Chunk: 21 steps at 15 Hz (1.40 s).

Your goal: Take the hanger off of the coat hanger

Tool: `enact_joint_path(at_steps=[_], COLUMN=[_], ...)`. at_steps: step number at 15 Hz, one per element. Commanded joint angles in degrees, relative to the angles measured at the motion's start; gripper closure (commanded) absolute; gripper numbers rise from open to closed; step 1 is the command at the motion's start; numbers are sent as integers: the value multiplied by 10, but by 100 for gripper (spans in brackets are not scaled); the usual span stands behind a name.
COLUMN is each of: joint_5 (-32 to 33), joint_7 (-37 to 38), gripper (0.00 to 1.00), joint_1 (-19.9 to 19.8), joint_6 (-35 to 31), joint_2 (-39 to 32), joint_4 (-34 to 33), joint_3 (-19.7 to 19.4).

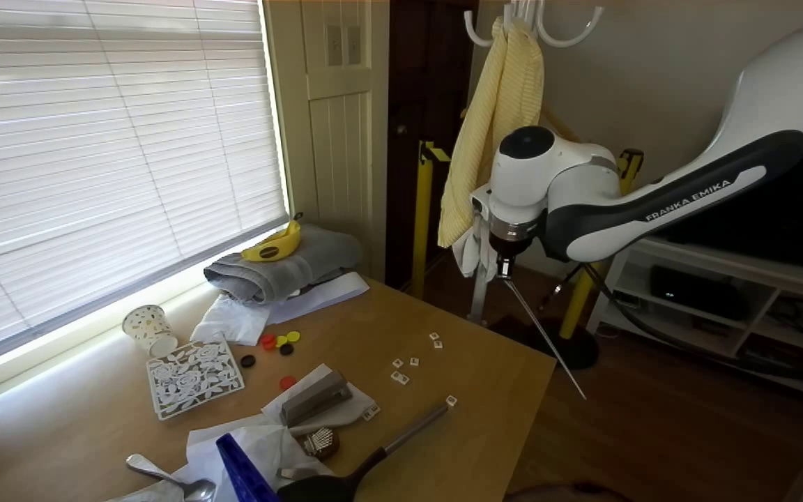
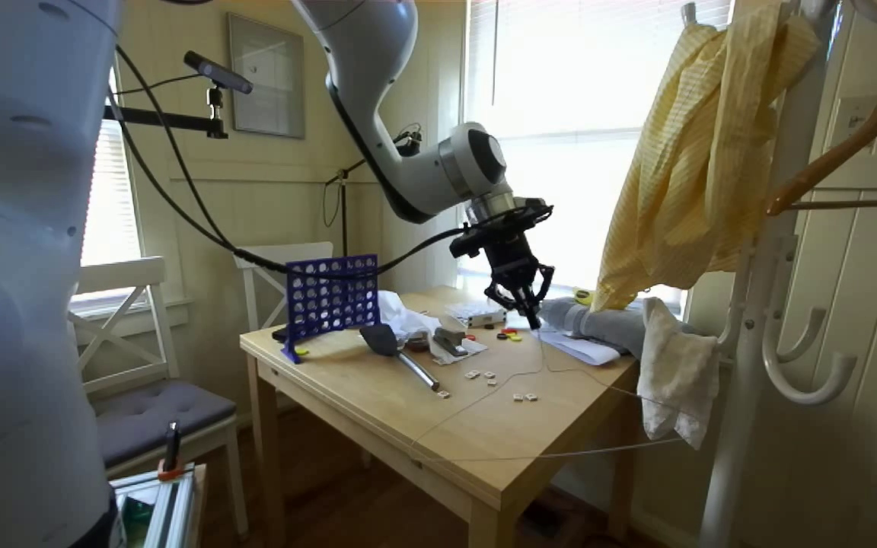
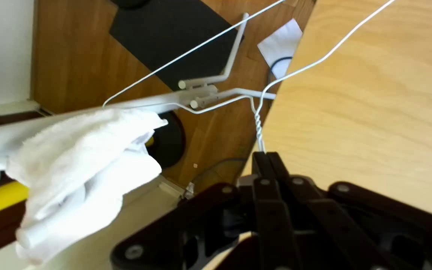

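Hanger (image 3: 258,127) below the pincer (image 3: 266,154), twisted neck tight between its 2 fingers (image 3: 260,165)

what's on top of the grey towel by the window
A yellow banana-shaped pouch lies on the grey towel; the spot directly beneath the pouch is covered from view.

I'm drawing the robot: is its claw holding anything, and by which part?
The claw holds the wire hanger by its neck, at the end of the twisted wire.

White arm (image 1: 586,183), black screw-dotted hand (image 3: 267,154)
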<state>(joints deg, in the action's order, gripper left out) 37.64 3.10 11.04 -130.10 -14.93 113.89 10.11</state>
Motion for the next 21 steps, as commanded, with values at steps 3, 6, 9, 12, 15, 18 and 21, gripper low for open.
enact_joint_path(at_steps=[3,6,9,12,15,18,21], joint_5=[-115,-189,-270,-353,-426,-498,-521], joint_7=[-190,-306,-427,-551,-675,-796,-880], gripper=[99,99,99,99,99,99,99], joint_1=[-7,-16,-29,-39,-69,-82,-98], joint_6=[-70,-104,-121,-103,-78,-19,94], joint_2=[19,17,-1,-19,-33,-55,-85], joint_4=[1,-6,-31,-65,-93,-125,-168], joint_3=[28,45,66,90,126,126,102])
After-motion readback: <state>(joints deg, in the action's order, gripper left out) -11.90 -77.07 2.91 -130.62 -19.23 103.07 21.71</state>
